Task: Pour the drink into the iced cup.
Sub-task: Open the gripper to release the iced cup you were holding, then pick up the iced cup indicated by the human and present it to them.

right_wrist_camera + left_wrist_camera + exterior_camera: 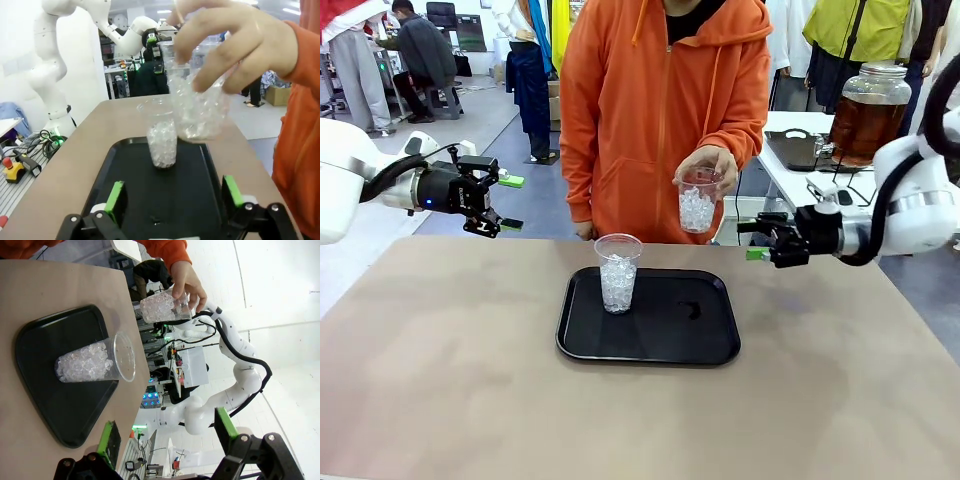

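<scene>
At the left of my front view, the left gripper (509, 203) is hovering above the tan table (440, 380) without touching it. Its jaws are standing wide apart and gripping nothing. Toward the middle, a black tray (710, 345) is lying flat on the table, and a clear plastic cup of ice (618, 275) is standing upright on the tray's left half. Just right of that, a person in an orange hoodie is standing at the far edge. Their hand (710, 162) is holding a second ice-filled cup (697, 205) up in the air at the table's far side. Next, the right gripper (754, 240) is hanging just beside that raised cup, apart from it. My right wrist view is showing its fingers spread with nothing between them. At the far right, the drink (865, 128), an amber-brown liquid, is sitting in a large lidded glass jar (873, 88) on a white side table (788, 120) behind the right arm.
</scene>
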Tool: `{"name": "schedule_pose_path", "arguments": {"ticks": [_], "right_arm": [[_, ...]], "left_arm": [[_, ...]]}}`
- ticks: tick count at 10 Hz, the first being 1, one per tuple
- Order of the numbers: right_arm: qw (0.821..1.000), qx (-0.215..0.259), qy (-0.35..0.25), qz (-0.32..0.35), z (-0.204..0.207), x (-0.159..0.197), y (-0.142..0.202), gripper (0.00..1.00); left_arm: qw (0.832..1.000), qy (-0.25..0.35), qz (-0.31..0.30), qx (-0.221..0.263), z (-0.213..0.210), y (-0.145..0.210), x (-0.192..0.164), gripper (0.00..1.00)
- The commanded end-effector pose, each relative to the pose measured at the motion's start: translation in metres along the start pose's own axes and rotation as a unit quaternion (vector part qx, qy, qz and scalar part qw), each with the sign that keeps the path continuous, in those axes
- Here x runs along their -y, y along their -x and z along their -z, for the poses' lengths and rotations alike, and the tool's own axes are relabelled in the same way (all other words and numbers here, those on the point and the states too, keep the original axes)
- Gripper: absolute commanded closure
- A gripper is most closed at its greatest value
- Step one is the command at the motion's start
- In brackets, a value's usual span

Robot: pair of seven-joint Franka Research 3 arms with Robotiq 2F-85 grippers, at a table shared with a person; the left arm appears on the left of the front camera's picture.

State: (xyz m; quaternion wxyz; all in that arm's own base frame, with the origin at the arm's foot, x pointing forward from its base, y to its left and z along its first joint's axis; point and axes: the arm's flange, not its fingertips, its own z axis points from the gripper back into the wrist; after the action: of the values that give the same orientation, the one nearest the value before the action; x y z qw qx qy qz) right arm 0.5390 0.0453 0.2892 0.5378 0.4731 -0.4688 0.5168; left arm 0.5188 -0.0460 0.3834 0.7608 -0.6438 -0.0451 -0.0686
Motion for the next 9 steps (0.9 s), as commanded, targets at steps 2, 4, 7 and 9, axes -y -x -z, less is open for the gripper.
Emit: {"name": "schedule_pose_path", "arguments": {"ticks": [2,4,7,9], "right_arm": [[0.999,0.036,0.006,-0.013,-0.022,-0.027,0.021,0.0],[0.999,0.049,0.003,-0.006,-0.034,-0.037,0.037,0.0],[1.0,0.026,0.014,-0.007,-0.034,-0.038,0.034,0.0],[0.999,0.043,0.013,0.01,-0.037,-0.036,0.04,0.0]], "left_arm": [[1.0,0.004,-0.002,0.003,0.0,0.0,0.002,0.0],[1.0,0.004,-0.002,0.003,0.0,0.0,0.002,0.0],[1.0,0.004,-0.002,0.003,0.0,0.0,0.002,0.0],[1.0,0.004,-0.002,0.003,0.0,0.0,0.002,0.0]]}}
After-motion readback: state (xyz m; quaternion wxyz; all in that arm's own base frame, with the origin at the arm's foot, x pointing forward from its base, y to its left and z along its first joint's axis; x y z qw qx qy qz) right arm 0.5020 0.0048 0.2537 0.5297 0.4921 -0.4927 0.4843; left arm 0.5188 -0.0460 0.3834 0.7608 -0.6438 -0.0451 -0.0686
